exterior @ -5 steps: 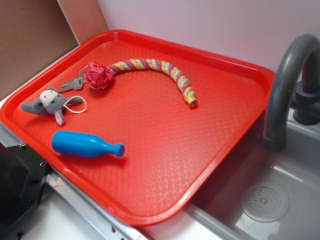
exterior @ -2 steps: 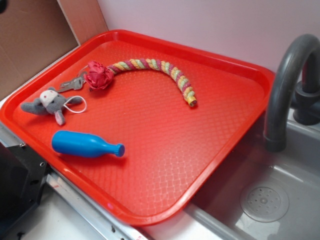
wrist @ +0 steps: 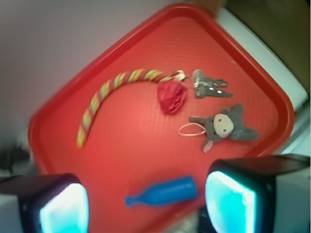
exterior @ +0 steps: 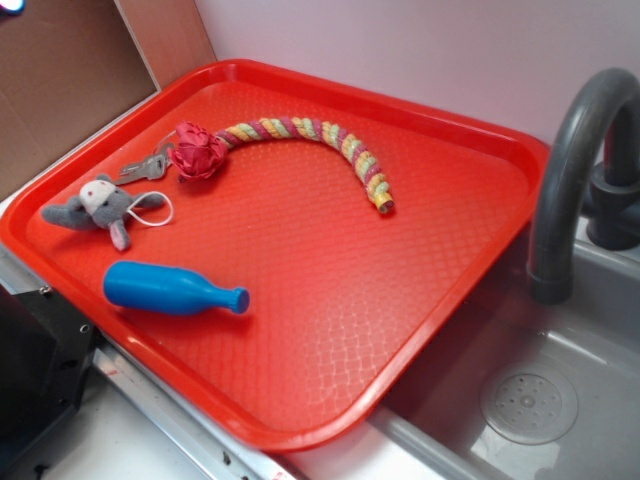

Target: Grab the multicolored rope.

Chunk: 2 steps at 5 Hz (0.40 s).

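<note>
The multicolored rope (exterior: pixel 320 140) lies in a curve at the back of the red tray (exterior: pixel 300 320), its red frayed knot (exterior: pixel 198 152) at the left end. In the wrist view the rope (wrist: pixel 112 92) and its knot (wrist: pixel 171 96) lie far below. My gripper (wrist: pixel 146 204) is open and empty, high above the tray, with the blue bottle (wrist: pixel 163 192) seen between its pads. In the exterior view only a tip of the gripper (exterior: pixel 10 5) shows at the top left corner.
A blue bottle (exterior: pixel 172 288) lies near the tray's front left. A grey plush mouse (exterior: pixel 100 207) with a white cord and keys (exterior: pixel 148 168) lie at the left. A grey faucet (exterior: pixel 575 170) and sink (exterior: pixel 530 400) stand to the right. A brown board (exterior: pixel 70 80) stands at the back left.
The gripper's tip at the exterior view's top left corner has come into view; nothing on the tray has moved.
</note>
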Available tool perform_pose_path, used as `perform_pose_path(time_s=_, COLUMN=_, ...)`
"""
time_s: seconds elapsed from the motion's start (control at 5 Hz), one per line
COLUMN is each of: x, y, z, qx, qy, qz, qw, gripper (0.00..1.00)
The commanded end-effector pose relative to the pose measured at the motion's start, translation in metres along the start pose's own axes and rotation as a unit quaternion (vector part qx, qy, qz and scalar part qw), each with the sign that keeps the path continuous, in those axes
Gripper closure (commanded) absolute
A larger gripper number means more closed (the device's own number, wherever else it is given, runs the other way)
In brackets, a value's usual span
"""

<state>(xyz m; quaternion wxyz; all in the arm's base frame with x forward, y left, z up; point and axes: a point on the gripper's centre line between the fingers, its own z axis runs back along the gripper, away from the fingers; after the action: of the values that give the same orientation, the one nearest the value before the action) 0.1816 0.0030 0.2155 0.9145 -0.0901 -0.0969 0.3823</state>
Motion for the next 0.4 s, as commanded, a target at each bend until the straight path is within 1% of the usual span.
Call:
perform_pose_path(time_s=0.0, x=0.037, y=-0.026, z=-0.046, qx=0.052, qy=-0.083, qz=0.227, qw=0.969, gripper=0.00)
perform_pose_path(time_s=0.2, x=0.052, y=-0.042, z=-0.067, qx=0.060, qy=-0.079, qz=0.247, qw=0.964, gripper=0.00)
